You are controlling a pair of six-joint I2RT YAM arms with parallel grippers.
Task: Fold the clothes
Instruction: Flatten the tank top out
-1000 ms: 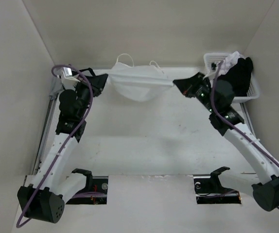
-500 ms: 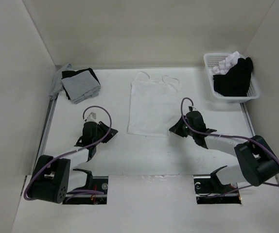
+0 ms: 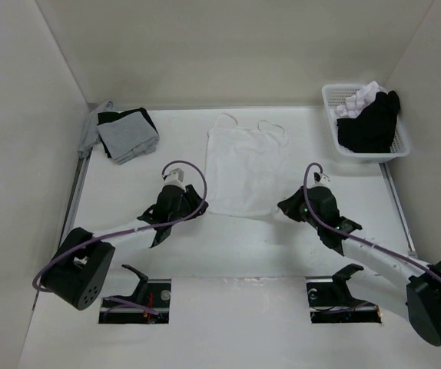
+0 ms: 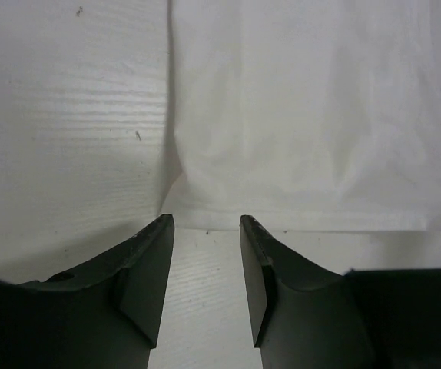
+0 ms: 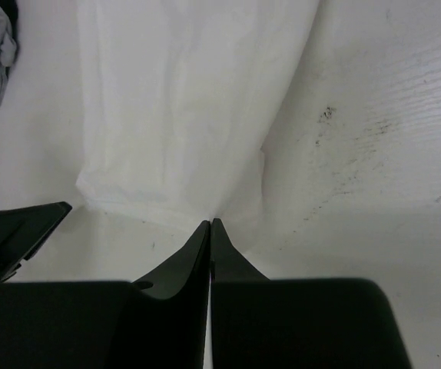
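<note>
The clothes [image 3: 243, 165] are one thin white strappy top, spread flat mid-table with the straps toward the back wall. My left gripper [image 3: 199, 207] stands open just short of the hem's near left corner. In the left wrist view only bare table lies between the left gripper's [image 4: 205, 221] fingers, with the clothes [image 4: 305, 115] beyond them. My right gripper [image 3: 283, 206] is at the near right corner. In the right wrist view the right gripper [image 5: 210, 221] is shut, its tips pinching the hem of the clothes [image 5: 182, 115], which puckers up toward them.
A white basket [image 3: 329, 96] at the back right holds a black garment [image 3: 370, 123] with white pieces. Folded grey and black garments [image 3: 124, 132] are stacked at the back left. Walls close in the table on three sides.
A second ago both grippers held the clothes stretched in the air at the back. Now the clothes lie flat, both arms have come near, and the left jaws have opened off the hem.
</note>
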